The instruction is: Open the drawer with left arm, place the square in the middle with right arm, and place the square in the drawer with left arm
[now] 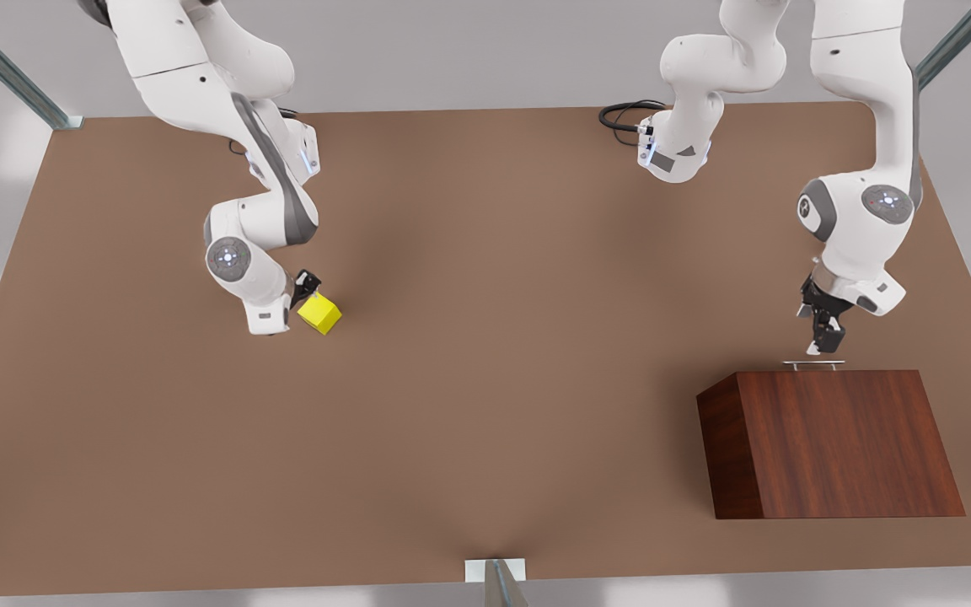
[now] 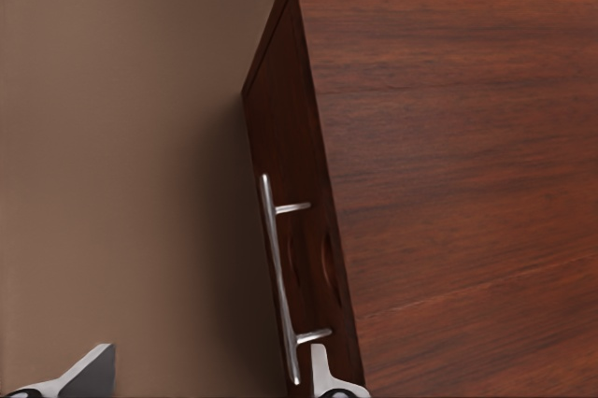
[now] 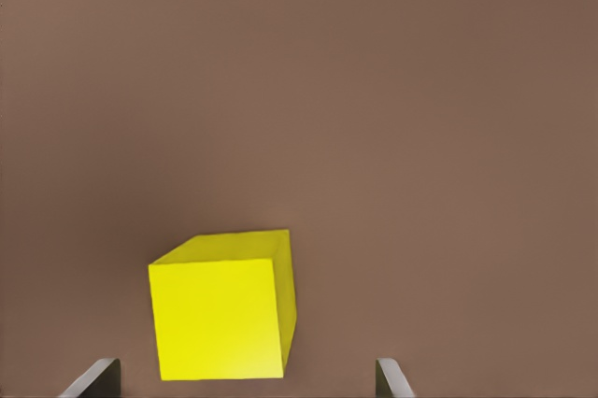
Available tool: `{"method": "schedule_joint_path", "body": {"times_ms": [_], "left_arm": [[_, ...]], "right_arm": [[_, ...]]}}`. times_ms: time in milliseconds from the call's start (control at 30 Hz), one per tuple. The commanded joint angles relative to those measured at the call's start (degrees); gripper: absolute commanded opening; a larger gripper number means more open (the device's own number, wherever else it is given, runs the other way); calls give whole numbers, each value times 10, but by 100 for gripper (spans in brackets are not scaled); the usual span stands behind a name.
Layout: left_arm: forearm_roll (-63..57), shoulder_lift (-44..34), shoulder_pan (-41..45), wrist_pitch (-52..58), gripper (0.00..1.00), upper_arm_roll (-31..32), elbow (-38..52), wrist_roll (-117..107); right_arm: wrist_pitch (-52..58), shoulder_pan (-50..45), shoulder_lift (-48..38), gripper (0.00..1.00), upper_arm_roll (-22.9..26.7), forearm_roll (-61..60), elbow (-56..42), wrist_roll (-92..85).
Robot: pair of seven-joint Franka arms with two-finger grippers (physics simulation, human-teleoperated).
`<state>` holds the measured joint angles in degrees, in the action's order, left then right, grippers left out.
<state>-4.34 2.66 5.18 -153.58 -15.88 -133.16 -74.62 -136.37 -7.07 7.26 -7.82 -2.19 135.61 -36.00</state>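
A: Drawer status: closed in the flat-topped cabinet. Left gripper, fingers spread, hangs just above the thin silver handle.

B: Hazard?

A: Smooth narrow bar; off-centre closure could slip.

B: Square?

A: Plain yellow cube on matte brown tabletop, between the parted fingers of the right gripper, ungrasped; a corner nudge may rotate it.
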Motion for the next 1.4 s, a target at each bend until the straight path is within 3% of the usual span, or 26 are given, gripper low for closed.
{"method": "schedule_joint_path", "body": {"times_ms": [0, 867, 900, 933, 1000, 1267, 1367], "left_arm": [[1, 2, -23, -2, 100, 0, 0, 0], [6, 93, -32, -90, 100, -1, 16, 0], [6, 93, -32, -89, 100, -1, 16, 0], [6, 93, -32, -87, 100, -1, 15, 0], [6, 93, -32, -82, 100, -1, 14, 0], [6, 78, -29, -54, 100, -1, 10, 0], [6, 69, -29, -37, 100, 0, 8, 0]], "right_arm": [[-5, 3, 1, 100, 0, 0, 2, 0], [-169, 1, 94, 100, -16, 1, 58, -23], [-169, 1, 93, 86, -16, 1, 58, -22], [-168, 2, 93, 83, -16, 1, 58, -22], [-165, 1, 89, 67, -16, 1, 57, -22], [-135, 1, 75, 62, -26, 2, 43, -11], [-105, 1, 57, 62, -79, 0, 13, 64]]}}
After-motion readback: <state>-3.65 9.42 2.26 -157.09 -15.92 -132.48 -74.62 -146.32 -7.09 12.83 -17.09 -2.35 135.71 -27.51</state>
